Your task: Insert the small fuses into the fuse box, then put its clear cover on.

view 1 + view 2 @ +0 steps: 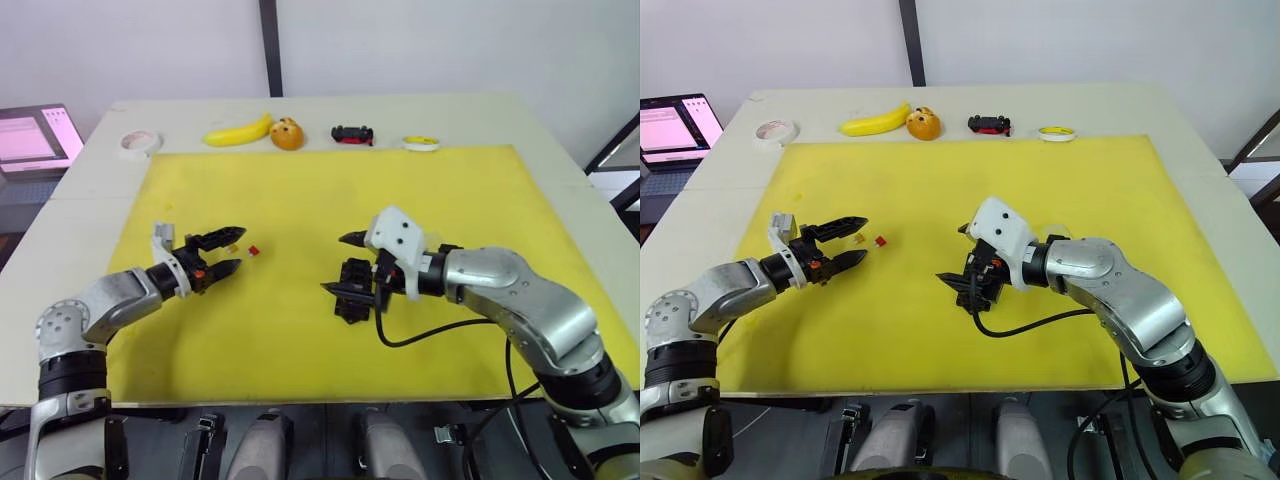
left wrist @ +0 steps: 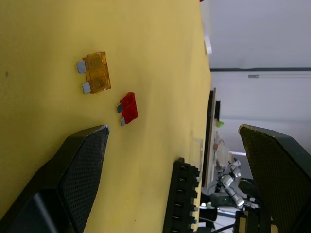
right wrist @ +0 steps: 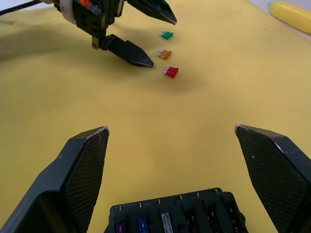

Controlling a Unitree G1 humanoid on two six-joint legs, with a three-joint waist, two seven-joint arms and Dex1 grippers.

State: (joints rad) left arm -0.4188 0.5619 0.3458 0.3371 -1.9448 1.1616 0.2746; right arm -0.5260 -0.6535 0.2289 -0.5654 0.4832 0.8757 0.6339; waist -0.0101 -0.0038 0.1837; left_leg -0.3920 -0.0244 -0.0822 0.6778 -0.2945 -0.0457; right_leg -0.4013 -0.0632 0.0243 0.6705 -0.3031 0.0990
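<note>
While the right gripper (image 1: 343, 264) straddles the fuse box (image 1: 353, 291), the left gripper (image 1: 232, 251) gapes.

A pale table (image 1: 90, 200) carries a yellow mat (image 1: 300, 330) over most of its top. Behind the mat's far edge lie a tape roll (image 1: 139, 143), a banana (image 1: 238, 132), an orange (image 1: 287, 134), a toy car (image 1: 352, 134) and a yellow ring (image 1: 421, 143). On the mat, the fuse box (image 1: 355, 290) sits near the middle, with red (image 3: 171, 72), amber (image 3: 164, 54) and teal (image 3: 167, 35) fuses to its left.
</note>
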